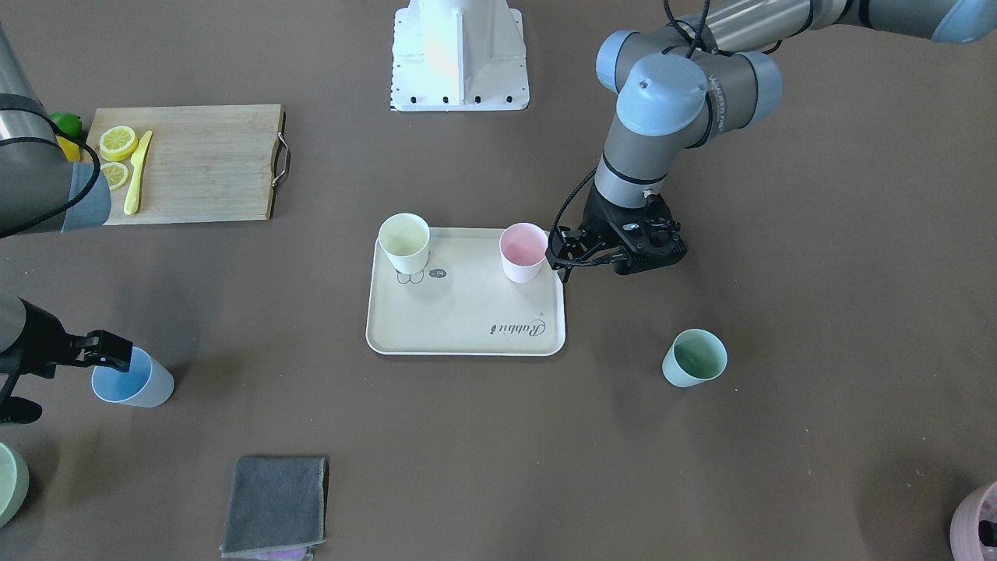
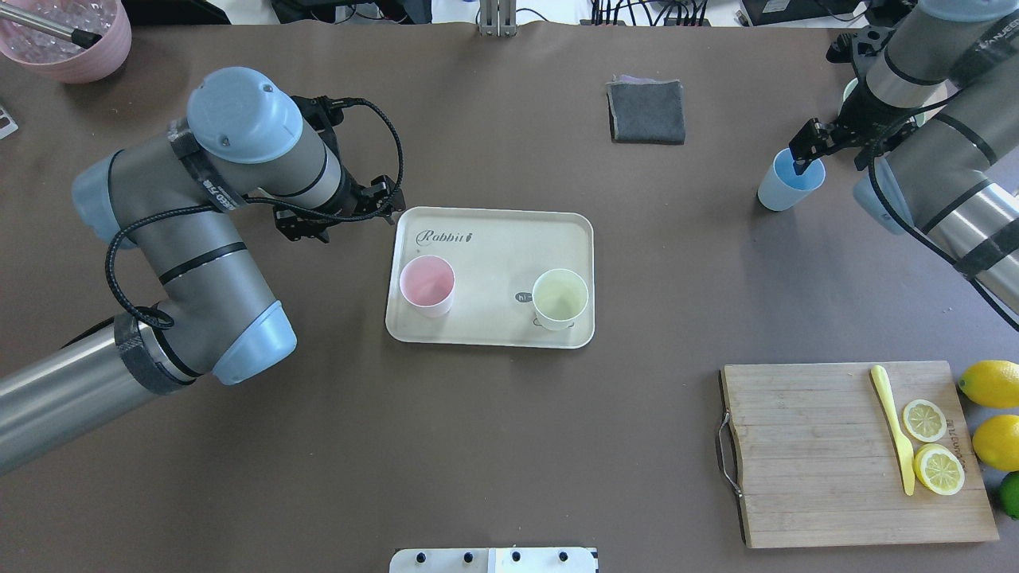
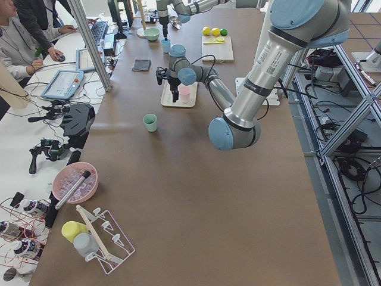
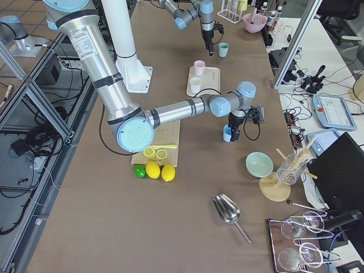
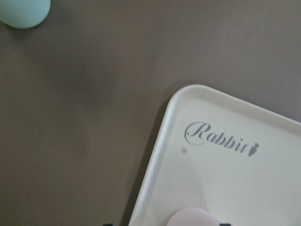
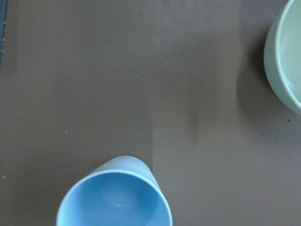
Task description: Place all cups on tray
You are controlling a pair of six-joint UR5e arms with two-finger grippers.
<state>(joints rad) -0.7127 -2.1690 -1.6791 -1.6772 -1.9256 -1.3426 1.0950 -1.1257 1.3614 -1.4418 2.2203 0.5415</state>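
**Two cups on the tray (image 1: 467, 312), two out on the table (image 1: 498, 452)**

Seen from the operators' side, the light blue cup (image 1: 132, 378) stands nearest, upright on the brown table. The right gripper (image 1: 109, 351) is at its rim, one finger seemingly dipped inside; whether it pinches the wall cannot be told. The mint green cup (image 1: 694, 357) stands alone, apart from the tray's corner. Farther back, the pink cup (image 1: 523, 251) and pale yellow cup (image 1: 403, 243) sit at the tray's robot-side corners. The left gripper (image 1: 562, 251) is spread wide just beside the pink one, holding nothing. All four cups are small, matte, tapered and handleless. They look light, rigid and empty, so a rim pinch, one finger in and one out, likely holds better than squeezing the sloped sides.
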